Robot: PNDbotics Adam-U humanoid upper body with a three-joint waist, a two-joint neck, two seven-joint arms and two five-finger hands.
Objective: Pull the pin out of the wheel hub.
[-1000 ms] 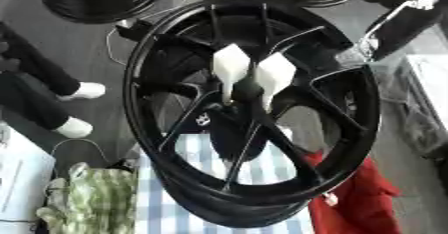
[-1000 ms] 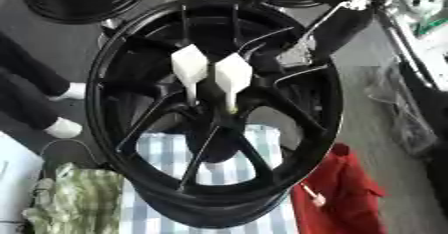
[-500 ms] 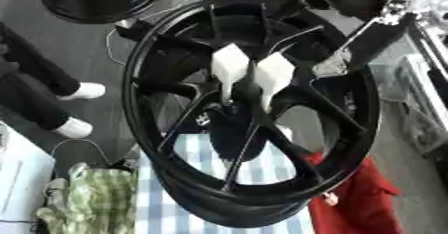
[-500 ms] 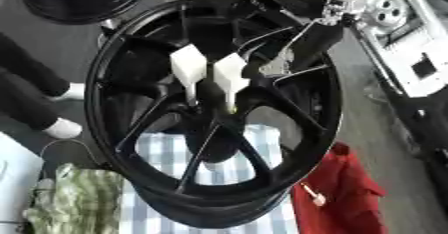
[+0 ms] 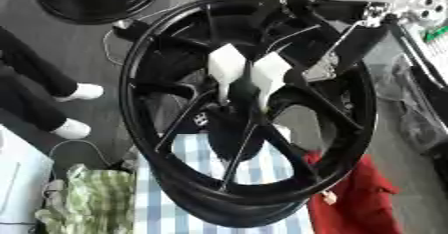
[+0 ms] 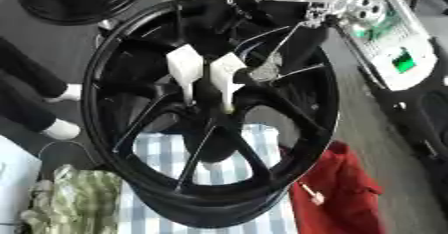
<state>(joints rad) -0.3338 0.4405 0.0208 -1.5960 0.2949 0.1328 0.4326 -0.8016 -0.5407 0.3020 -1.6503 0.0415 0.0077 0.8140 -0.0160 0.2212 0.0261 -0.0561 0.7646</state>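
1. The black wheel hub point(image 5: 249, 113) lies nearly flat on a blue-checked cloth point(image 5: 188, 198). Two white pins point(image 6: 206, 73) sit side by side in its centre, with wide heads up and thin shafts going down into the middle part.
2. The right hand point(image 6: 280, 43) comes in from the far right and is at the far right spokes, just beside the right pin. It looks not yet on the pin, I think. If its fingers are spread or curled I cannot tell; only thin silver rods and dark parts show. The left hand is not visible.
3. Risk: the two pins stand very close, so the hand could catch the wrong one or push both sideways.
4. Risk: a slanted pull may jam the shaft or tip the hub.
5. Room: the spokes leave narrow gaps near the centre. More open space is above the pin heads, toward the far rim. A red cloth point(image 6: 337, 190) lies near right and a green cloth point(image 5: 83, 203) near left, both away from the pins.
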